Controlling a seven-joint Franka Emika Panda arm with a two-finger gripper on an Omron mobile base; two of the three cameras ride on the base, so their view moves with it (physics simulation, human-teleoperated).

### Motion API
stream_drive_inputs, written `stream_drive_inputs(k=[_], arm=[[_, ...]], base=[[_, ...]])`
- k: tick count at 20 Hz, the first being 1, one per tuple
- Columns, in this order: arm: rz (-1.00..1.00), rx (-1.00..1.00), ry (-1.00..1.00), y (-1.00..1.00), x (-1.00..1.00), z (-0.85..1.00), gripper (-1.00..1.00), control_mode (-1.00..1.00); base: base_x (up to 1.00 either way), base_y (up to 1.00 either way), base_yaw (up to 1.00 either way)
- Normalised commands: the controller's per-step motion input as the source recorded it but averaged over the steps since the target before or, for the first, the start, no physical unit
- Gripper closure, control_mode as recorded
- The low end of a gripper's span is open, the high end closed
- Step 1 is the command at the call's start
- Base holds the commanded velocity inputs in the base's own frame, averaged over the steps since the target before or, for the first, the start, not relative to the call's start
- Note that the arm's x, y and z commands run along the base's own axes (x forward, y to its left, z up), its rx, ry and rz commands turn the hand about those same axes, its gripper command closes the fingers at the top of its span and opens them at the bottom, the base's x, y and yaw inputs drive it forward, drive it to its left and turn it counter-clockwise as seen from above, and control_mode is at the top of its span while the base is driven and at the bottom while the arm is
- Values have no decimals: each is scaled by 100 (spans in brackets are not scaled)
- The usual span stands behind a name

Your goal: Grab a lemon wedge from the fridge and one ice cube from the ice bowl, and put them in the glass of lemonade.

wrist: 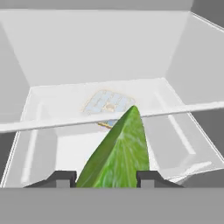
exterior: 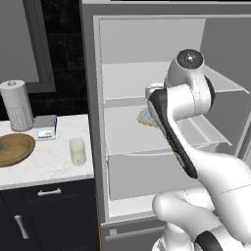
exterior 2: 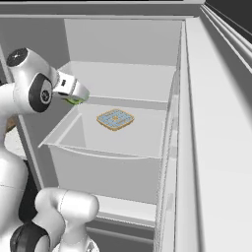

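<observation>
Two fingers [wrist: 61,178] flanking the lemon wedge [wrist: 118,155].

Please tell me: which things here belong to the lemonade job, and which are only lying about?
Job: lemon wedge held in gripper; fridge; ice bowl; ice cube; glass of lemonade.

Lying about: food tray; paper towel roll; small box.
</observation>
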Motion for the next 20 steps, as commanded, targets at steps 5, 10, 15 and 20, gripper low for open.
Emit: stream_drive_inputs(k=[5, 10, 15, 20], arm=[[56, 0, 0, -2, -99, -4, 100, -100], [32, -4, 7, 0, -57, 0, 100, -100], [3, -3, 4, 0, -30, -5, 100, -100], [0, -3, 8, 1, -37, -9, 100, 100]], base=[[0, 0, 0], [0, 0, 0], [0, 0, 0], [-16, 2, 0]])
